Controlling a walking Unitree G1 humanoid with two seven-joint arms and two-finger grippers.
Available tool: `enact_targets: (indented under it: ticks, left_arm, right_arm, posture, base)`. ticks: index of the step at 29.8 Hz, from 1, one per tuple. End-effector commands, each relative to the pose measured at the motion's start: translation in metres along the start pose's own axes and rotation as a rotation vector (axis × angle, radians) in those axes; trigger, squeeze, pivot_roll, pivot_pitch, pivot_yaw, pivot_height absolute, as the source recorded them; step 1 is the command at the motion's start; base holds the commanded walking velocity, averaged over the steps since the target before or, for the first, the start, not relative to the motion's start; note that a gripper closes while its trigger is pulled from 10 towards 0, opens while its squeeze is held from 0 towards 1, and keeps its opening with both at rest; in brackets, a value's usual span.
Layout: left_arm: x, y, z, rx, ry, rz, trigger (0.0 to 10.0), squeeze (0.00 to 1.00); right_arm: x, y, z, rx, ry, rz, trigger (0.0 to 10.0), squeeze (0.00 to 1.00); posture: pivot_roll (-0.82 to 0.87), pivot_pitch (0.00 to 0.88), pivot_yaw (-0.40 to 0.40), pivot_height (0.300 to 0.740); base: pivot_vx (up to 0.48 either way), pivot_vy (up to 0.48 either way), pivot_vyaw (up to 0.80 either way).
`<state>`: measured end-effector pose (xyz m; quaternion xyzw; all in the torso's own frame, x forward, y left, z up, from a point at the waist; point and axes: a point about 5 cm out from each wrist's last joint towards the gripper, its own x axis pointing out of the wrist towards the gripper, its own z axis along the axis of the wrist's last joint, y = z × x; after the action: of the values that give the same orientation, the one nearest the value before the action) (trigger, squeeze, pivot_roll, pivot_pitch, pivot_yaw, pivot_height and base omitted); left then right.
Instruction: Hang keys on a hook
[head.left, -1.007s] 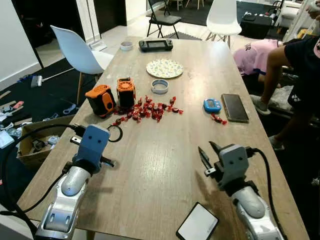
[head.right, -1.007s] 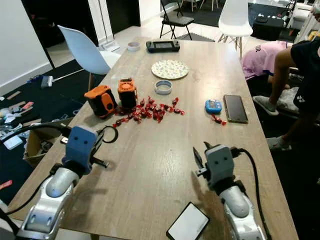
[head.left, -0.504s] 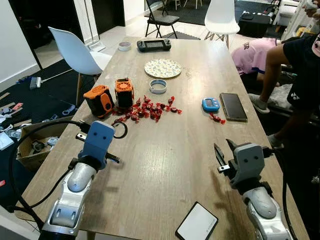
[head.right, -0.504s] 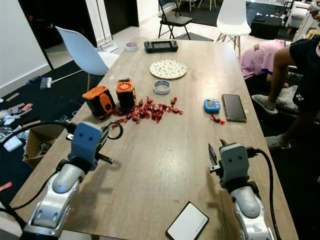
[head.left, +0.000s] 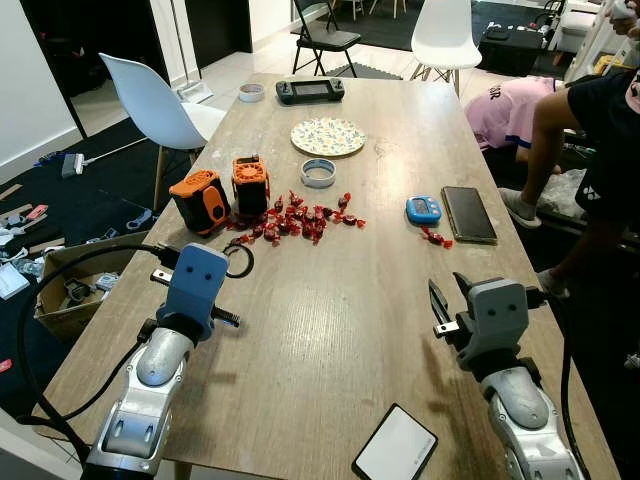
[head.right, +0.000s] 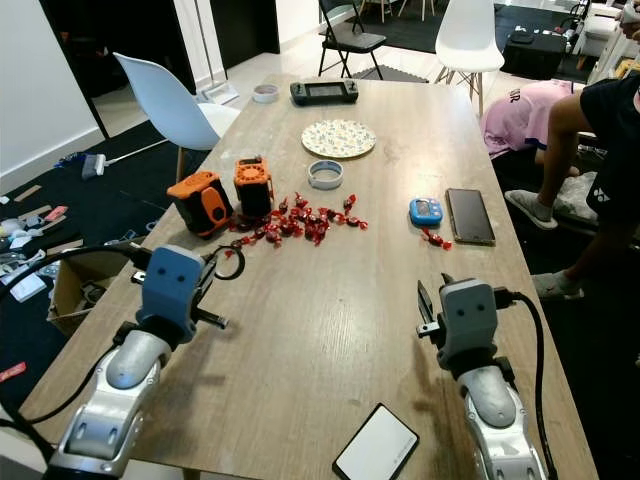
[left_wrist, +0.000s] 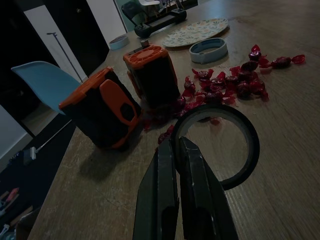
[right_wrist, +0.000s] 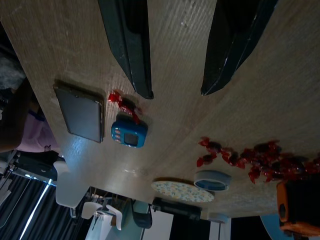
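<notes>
The left gripper (left_wrist: 181, 150) hovers over the tabletop near its left edge, its two black fingers (left_wrist: 160, 200) pressed together on the near rim of a black ring (left_wrist: 235, 140). The ring, standing in for the keys, is held steeply tilted well above the wood, its open centre facing forward, and it reaches away from the fingertips toward a scatter of red wrapped sweets (head.left: 300, 218). Just beyond, two orange-and-black blocks (head.left: 222, 193) stand side by side toward the left edge. The right gripper (head.left: 445, 297) hangs above the wooden table (head.left: 330, 310) near its right edge, fingers spread and holding nothing. Farther along that edge lie a blue timer (head.left: 423, 209) and a dark phone (head.left: 469, 214). A white card (head.left: 395, 445) lies at the near edge
</notes>
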<state>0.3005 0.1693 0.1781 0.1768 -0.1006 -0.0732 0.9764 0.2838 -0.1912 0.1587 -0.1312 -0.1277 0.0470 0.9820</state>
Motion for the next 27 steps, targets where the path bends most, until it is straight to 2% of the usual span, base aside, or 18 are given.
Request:
enact_targets:
  ticks: [1, 8, 27]
  left_arm:
    - [-0.0038, -0.0007, -0.0066, -0.021, 0.028, 0.012, 10.0, 0.0]
    - [-0.0041, 0.0, -0.0071, -0.02, 0.029, 0.018, 10.0, 0.0]
    - [-0.0058, 0.0014, -0.0078, -0.013, 0.033, 0.028, 10.0, 0.0]
  right_arm:
    - [-0.0018, 0.0002, -0.0054, 0.012, 0.025, -0.009, 10.0, 0.0]
    - [-0.0006, 0.0032, -0.0066, 0.016, 0.026, 0.003, 10.0, 0.0]
    - [0.003, 0.01, -0.0084, 0.011, 0.029, 0.03, 10.0, 0.0]
  posture:
    - [0.03, 0.15, 0.036, 0.74]
    - [0.04, 0.143, 0.034, 0.74]
    - [0.05, 0.144, 0.027, 0.74]
  base:
    - [0.0, 0.0, 0.0]
    - [0.0, 0.0, 0.0]
    - [-0.378, 0.0, 0.0]
